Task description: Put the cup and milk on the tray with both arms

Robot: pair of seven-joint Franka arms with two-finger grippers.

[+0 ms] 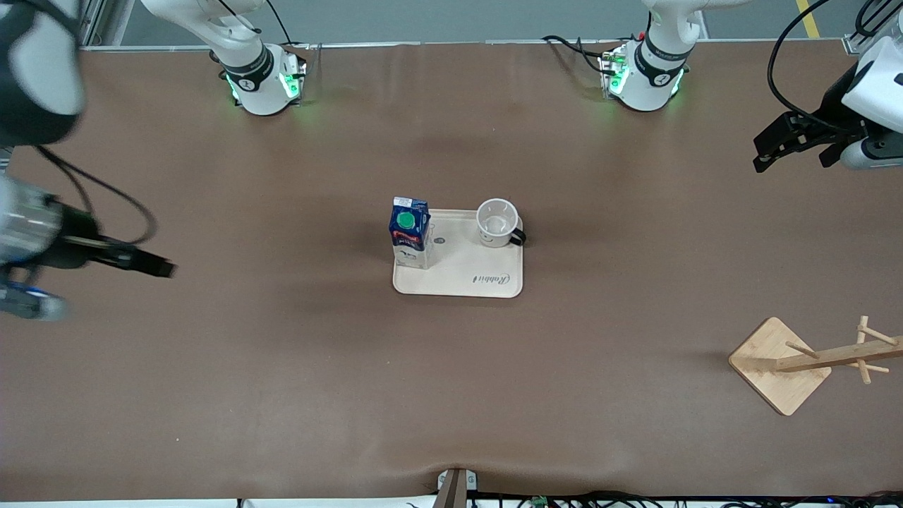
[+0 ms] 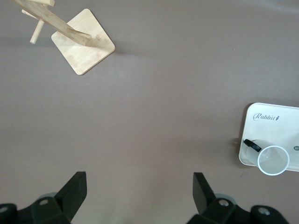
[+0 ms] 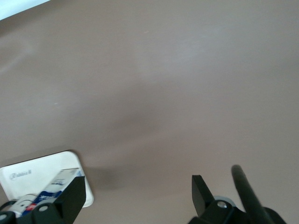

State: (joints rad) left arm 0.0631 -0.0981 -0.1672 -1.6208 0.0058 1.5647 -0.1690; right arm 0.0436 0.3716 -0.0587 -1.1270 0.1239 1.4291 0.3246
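Wooden rack, square base, pegs, near front edge toward left arm's end. Mid-table: flat cream tray; on it milk, glossy gable carton, upright; cup, smooth enamel, upright beside it. Looks finished. Left gripper wide, empty, raised over its end; right gripper likewise.

Robotics lab: bolted arm bases, cables, brown-covered table.

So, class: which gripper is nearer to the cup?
Left. The left gripper hangs open over bare table toward the left arm's end, the cup's side of the tray. The right gripper, open, is past the milk from the cup.
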